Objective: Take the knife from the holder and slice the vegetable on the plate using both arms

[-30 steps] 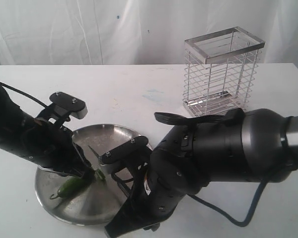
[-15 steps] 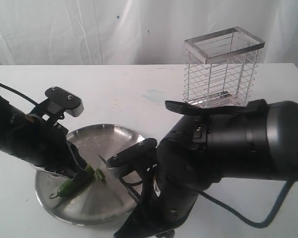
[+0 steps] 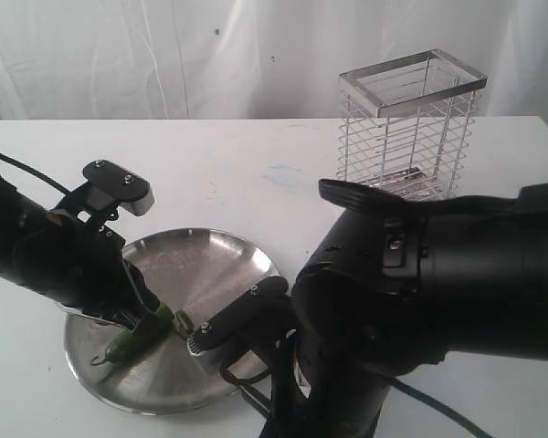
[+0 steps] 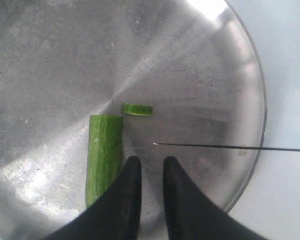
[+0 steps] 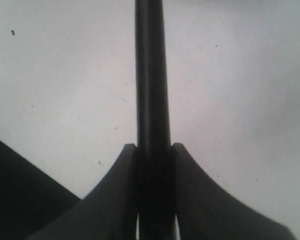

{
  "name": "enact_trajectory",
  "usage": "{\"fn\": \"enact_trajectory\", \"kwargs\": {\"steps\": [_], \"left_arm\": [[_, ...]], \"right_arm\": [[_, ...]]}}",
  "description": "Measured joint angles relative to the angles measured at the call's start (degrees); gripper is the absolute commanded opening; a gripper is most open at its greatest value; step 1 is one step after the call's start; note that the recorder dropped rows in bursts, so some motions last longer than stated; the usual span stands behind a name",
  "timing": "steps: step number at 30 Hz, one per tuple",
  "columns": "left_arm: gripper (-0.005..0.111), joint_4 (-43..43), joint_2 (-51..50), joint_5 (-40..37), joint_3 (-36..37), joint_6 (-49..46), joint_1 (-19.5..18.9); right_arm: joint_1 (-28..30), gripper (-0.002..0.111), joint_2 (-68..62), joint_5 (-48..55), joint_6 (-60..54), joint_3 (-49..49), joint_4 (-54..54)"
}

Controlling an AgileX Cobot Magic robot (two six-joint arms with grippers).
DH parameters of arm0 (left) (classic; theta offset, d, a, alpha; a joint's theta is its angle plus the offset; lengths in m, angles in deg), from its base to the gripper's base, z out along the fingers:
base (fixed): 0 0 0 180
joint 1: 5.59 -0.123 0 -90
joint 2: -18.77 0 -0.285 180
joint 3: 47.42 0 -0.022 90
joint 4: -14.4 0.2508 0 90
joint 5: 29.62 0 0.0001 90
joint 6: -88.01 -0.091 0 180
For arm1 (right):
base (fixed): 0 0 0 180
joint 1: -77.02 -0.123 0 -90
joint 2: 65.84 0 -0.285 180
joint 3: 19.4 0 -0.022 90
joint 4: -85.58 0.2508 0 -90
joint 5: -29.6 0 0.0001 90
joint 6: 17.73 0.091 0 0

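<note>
The steel plate (image 3: 221,258) holds the green vegetable (image 3: 128,344), and a thin cut slice (image 3: 183,320) lies just off its flat cut end. In the left wrist view the vegetable (image 4: 104,150) runs alongside one finger of my left gripper (image 4: 148,159). Its jaws stand a narrow gap apart, with only bare plate (image 4: 190,65) between them. The slice (image 4: 137,109) lies just past the cut end. The knife (image 4: 230,147) shows edge-on as a thin line over the plate, its tip near the vegetable. My right gripper (image 5: 154,147) is shut on the black knife handle (image 5: 151,75).
The silvery wire holder (image 3: 406,132) stands upright at the back right of the white table (image 3: 256,173). My bulky right arm (image 3: 438,301) fills the front right and hides the plate's near right rim. A white curtain hangs behind the table.
The knife has come away from the vegetable, leaving a cut slice lying apart. My right arm has swung right and toward the camera. The left gripper has stayed beside the vegetable.
</note>
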Motion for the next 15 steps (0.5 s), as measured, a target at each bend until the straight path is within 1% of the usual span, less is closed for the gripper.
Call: {"fn": "enact_trajectory", "kwargs": {"steps": [9, 15], "left_arm": [[0.023, 0.0, 0.0, -0.1, 0.0, 0.0, 0.0], [0.023, 0.0, 0.0, -0.1, 0.0, 0.0, 0.0]], "right_arm": [[0.0, 0.0, -2.4, -1.7, -0.1, 0.0, -0.5], [0.0, 0.0, -4.7, -2.4, -0.1, 0.0, -3.2]]}}
